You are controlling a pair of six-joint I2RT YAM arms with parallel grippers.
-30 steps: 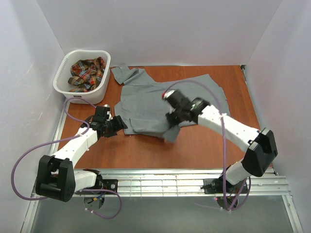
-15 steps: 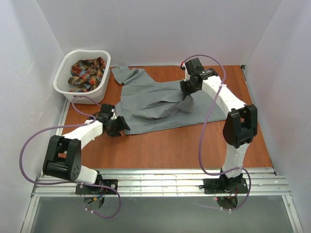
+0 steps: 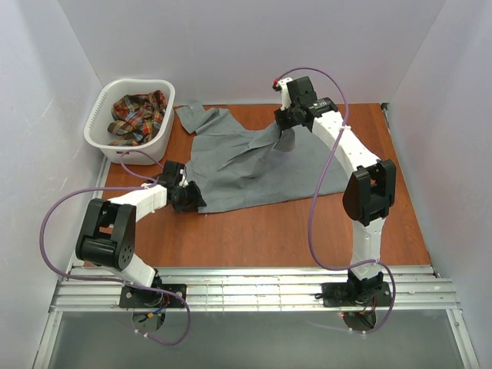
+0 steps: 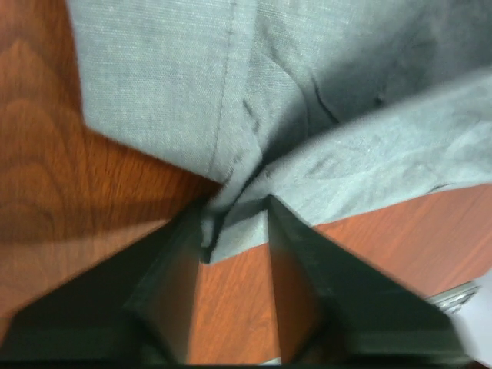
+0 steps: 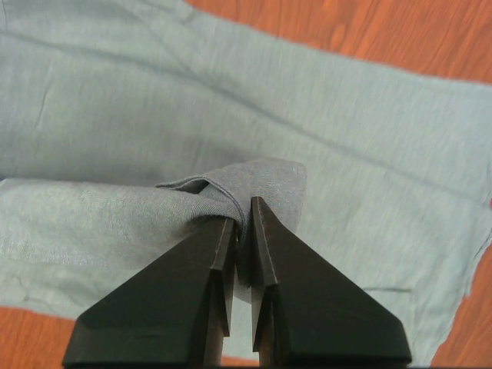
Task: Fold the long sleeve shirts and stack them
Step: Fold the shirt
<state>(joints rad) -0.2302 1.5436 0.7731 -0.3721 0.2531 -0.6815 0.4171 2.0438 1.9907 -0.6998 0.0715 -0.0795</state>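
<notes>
The basket (image 3: 102, 101) holds the plaid shirt (image 3: 137, 115); right of it lies the grey shirt (image 3: 238, 165), its near corner between the left gripper's open fingers, 1 fold pinched by the right gripper (image 3: 286, 138), now farther back.

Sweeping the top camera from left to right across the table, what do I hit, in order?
Laundry basket holding the plaid shirt → left end effector, open around the grey shirt at its near-left corner → right end effector, pinching a raised fold of that shirt → bare table.
</notes>
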